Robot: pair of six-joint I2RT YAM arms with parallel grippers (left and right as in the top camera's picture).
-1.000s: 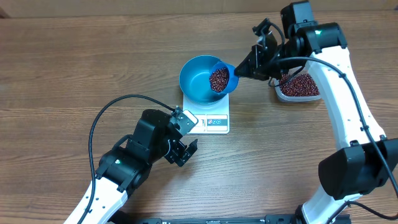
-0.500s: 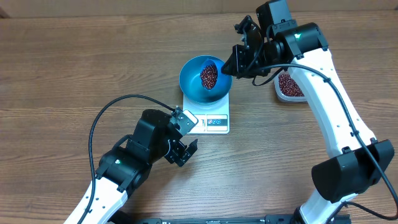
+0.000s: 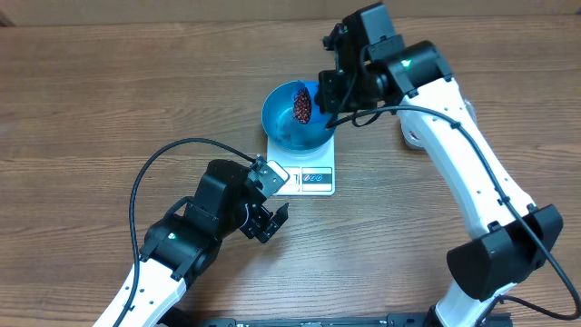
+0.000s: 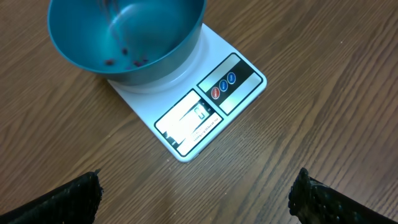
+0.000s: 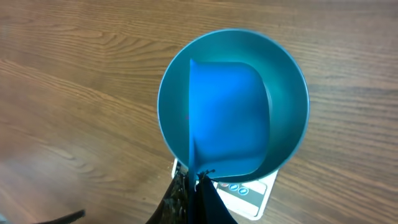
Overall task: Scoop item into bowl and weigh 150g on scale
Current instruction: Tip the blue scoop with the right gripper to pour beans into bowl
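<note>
**Camera placement**

The whole brown wooden table (image 3: 109, 100) is taken in from high above, straight down. The round bright blue bowl (image 3: 283, 129) on the flat white square scale (image 3: 309, 178) is shared by all views. It is seen close and obliquely from the left wrist, and straight down from the right wrist, past a small blue scoop (image 5: 227, 118).

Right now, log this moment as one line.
right gripper shut on scoop | scoop tilted over bowl | bowl on scale | left gripper open

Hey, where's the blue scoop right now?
Overhead, near mid-table, the scoop hangs tipped over the bowl on the scale, gripped by the right gripper.
</note>
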